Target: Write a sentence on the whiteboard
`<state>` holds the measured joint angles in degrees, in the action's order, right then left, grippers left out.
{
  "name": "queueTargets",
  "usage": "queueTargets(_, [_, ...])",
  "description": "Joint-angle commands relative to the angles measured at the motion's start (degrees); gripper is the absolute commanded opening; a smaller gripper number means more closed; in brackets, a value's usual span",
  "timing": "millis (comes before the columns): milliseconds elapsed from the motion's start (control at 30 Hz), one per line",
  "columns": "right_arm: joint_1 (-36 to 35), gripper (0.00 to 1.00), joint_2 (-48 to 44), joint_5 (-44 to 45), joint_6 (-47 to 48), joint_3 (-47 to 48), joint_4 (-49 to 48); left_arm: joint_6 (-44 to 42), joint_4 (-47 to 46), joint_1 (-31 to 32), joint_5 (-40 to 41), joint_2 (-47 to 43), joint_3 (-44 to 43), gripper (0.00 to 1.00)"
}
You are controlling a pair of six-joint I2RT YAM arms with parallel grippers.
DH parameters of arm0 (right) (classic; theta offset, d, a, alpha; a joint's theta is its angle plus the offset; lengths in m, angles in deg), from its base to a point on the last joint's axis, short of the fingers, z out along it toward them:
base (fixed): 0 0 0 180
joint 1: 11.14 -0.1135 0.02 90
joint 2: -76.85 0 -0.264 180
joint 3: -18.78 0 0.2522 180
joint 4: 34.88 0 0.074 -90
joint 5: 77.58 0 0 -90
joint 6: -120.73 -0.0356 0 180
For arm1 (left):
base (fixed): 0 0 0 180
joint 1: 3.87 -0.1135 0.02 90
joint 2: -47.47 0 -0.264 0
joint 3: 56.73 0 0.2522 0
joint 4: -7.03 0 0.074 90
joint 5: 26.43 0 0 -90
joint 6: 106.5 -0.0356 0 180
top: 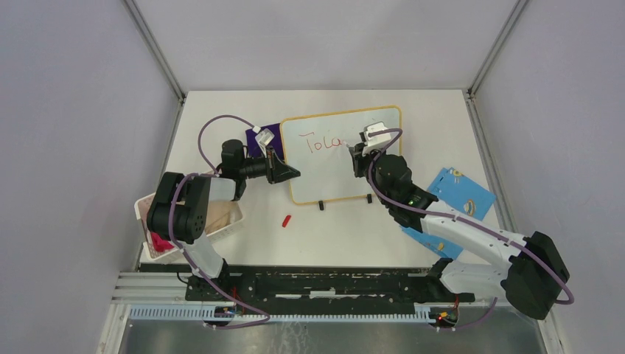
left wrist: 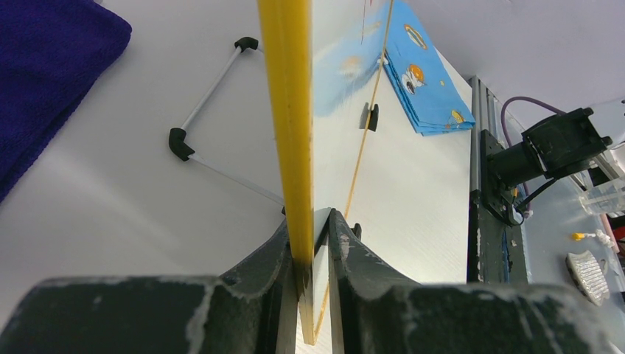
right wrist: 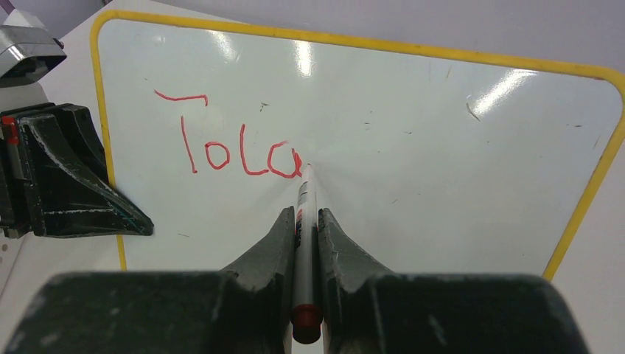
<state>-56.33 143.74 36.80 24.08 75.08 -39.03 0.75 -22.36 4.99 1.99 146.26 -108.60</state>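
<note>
The whiteboard (top: 335,177), glossy white with a thin yellow frame, stands at the table's middle. My left gripper (top: 291,174) is shut on its left edge; in the left wrist view the jaws (left wrist: 313,221) pinch the yellow frame (left wrist: 287,110) edge-on. My right gripper (right wrist: 304,215) is shut on a white marker (right wrist: 304,243) with a red end. The marker's tip touches the board (right wrist: 442,147) right after the last letter. Of the sentence (right wrist: 228,151) only the red letters "Tola" show, near the board's upper left (top: 319,141).
A blue cloth (top: 461,193) lies right of the board, partly under the right arm. A purple cloth (top: 258,140) lies behind the left gripper. A small red cap (top: 287,220) rests in front of the board. A white basket (top: 221,221) stands at the left edge.
</note>
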Motion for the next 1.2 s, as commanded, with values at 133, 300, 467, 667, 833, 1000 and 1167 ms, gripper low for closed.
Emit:
queueTargets(133, [0.37, 0.0, 0.4, 0.55, 0.66, 4.28, -1.82, -4.56, 2.34, -0.15, 4.18, -0.3, -0.84, 0.02])
queueTargets(300, [0.64, 0.0, 1.42, 0.51, 0.76, 4.65, -1.9, -4.62, 2.31, -0.09, 4.16, -0.34, -0.79, 0.02])
queueTargets(467, [1.12, 0.0, 2.31, 0.77, 0.71, 4.31, -1.78, -4.68, 2.3, -0.07, 4.16, -0.28, -0.74, 0.02])
queueTargets(667, [1.39, 0.0, 2.46, 0.92, 0.16, 3.03, -1.87, -4.74, 2.32, -0.07, 4.15, -0.44, -0.75, 0.02])
queueTargets(833, [1.54, 0.0, 1.71, 1.27, -0.12, 1.17, -1.96, -4.87, 2.75, -0.07, 4.31, -0.45, -0.88, 0.02])
queueTargets(1000, [1.52, 0.0, 1.23, 1.38, -0.78, 0.01, -1.79, -4.94, 2.8, 0.01, 4.36, -0.51, -0.91, 0.02])
queueTargets(1167, [1.55, 0.0, 0.62, 1.49, -0.88, -0.87, -1.59, -5.33, 3.21, 0.01, 4.42, -0.61, -0.79, 0.02])
